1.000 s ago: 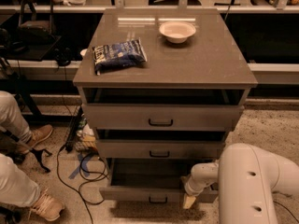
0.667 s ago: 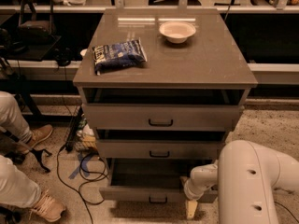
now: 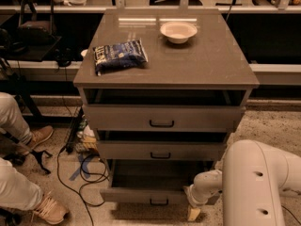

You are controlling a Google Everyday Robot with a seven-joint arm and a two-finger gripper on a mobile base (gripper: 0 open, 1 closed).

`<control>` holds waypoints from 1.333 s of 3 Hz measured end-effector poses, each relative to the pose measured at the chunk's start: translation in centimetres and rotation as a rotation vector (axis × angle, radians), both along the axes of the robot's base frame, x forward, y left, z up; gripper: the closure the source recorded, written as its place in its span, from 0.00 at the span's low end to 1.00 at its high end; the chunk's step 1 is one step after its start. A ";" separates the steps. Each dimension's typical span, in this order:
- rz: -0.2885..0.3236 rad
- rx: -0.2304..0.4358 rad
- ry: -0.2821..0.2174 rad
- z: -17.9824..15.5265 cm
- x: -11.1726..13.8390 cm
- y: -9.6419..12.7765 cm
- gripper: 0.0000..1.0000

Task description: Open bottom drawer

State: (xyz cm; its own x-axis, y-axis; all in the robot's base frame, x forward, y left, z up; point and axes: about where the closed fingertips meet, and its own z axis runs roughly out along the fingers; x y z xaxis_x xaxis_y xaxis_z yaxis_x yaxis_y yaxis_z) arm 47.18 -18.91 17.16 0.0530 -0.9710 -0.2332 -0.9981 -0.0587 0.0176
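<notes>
- Bottom drawer [image 3: 141,195] sits at the cabinet's foot, its front well forward of the middle drawer [image 3: 160,150], with a dark cavity showing. I judge it open.
- Its handle [image 3: 159,201] is bare.
- My gripper [image 3: 193,213] hangs low by the front's right end, near the floor because this drawer is the lowest. I can't tell its grip state.
- The chip bag [image 3: 120,55] and bowl [image 3: 178,31] rest on top, clear of the pull.

The cabinet top [image 3: 207,65] looks smooth and glossy, with clear glare. The bag [image 3: 120,55] is glossy plastic. The gripper [image 3: 193,213], smooth pale plastic, sits at four o'clock of the matt bottom drawer [image 3: 131,195].
</notes>
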 end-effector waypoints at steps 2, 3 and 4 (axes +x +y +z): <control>-0.028 -0.006 0.013 0.7 -1.4 -1.3 0.72; -0.038 -0.005 0.013 0.8 -1.7 -1.6 1.00; -0.059 -0.001 0.013 0.9 -2.4 -2.3 1.00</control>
